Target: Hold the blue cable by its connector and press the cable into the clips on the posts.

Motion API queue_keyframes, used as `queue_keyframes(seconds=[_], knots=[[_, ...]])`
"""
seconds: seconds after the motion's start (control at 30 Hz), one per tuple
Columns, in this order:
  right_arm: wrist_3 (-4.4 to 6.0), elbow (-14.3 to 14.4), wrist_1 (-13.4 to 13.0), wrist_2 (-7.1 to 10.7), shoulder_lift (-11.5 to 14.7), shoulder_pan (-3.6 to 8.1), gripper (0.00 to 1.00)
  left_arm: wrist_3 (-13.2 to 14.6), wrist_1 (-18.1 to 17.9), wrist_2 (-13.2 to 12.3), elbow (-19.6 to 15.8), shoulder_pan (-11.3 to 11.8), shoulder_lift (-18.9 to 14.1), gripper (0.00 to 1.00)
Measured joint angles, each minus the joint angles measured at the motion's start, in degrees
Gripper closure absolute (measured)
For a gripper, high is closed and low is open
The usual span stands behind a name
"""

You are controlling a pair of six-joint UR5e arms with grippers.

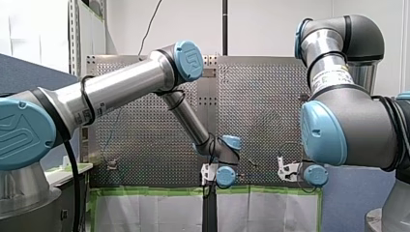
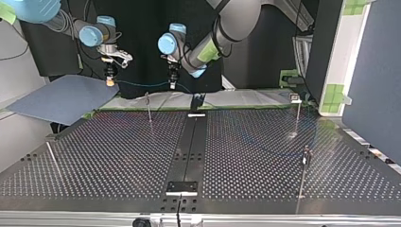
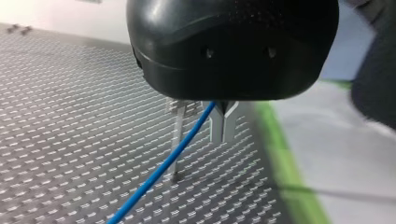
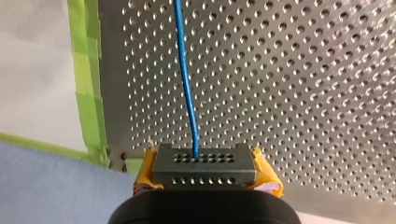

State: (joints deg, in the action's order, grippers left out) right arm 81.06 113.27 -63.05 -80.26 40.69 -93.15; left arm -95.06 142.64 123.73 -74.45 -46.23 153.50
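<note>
Right gripper (image 2: 110, 80): arm lowered over the table (image 2: 118, 156) edge farthest in the top view, yellow pads (image 4: 267, 177) clamped on the dark connector (image 4: 204, 169).
Left gripper (image 3: 223, 122): near it, pointing down, metal fingers pinched on the blue cable (image 3: 159, 172).
Cable: spans both grippers, with a post (image 3: 176, 140) just behind.

On the top view my perforated worktop (image 2: 118, 156) is split by a dark centre strip (image 2: 189, 142) that carries a small plate (image 2: 182, 187) at its near end. Four thin posts stand on it: a far-left post (image 2: 149, 111), a far-right post (image 2: 297, 116), a near-right post (image 2: 305, 165) and one at the left edge. Green tape (image 3: 282, 158) edges it in the left wrist view.
</note>
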Motion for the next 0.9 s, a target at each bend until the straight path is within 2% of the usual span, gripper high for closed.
queue_keyframes(seconds=[0.13, 0.27, 0.4, 0.5, 0.67, 0.83, 0.9], knots=[[0.88, -0.6, 0.3, 2.51, -0.1, 0.43, 1.00, 0.2, -0.6, 0.9, 1.0, 0.2, 0.0, 1.00], [1.65, -1.3, 0.6, 4.79, -0.2, 1.17, 1.00, 0.3, -0.8, 0.7, 1.2, 0.4, 0.0, 1.00], [1.71, -2.1, 1.7, 6.93, -0.6, 1.91, 1.00, 0.3, -0.6, 0.4, 1.2, 0.4, 0.0, 1.00], [0.98, -3.1, 2.9, 8.47, -1.7, 2.35, 1.00, 0.3, -0.3, 0.3, 1.2, 0.5, 0.1, 1.00], [-1.31, -5.5, 5.3, 10.82, -4.1, 3.08, 1.00, 0.7, -0.2, -0.3, 1.2, 0.5, 0.1, 1.00], [-4.32, -7.9, 8.3, 11.42, -5.0, 4.03, 1.00, 0.9, -0.5, -1.8, 1.3, 0.8, 0.3, 1.00], [-5.23, -8.2, 9.4, 11.43, -5.1, 4.42, 1.00, 0.9, -0.5, -2.2, 1.7, 0.9, 0.7, 1.00]])
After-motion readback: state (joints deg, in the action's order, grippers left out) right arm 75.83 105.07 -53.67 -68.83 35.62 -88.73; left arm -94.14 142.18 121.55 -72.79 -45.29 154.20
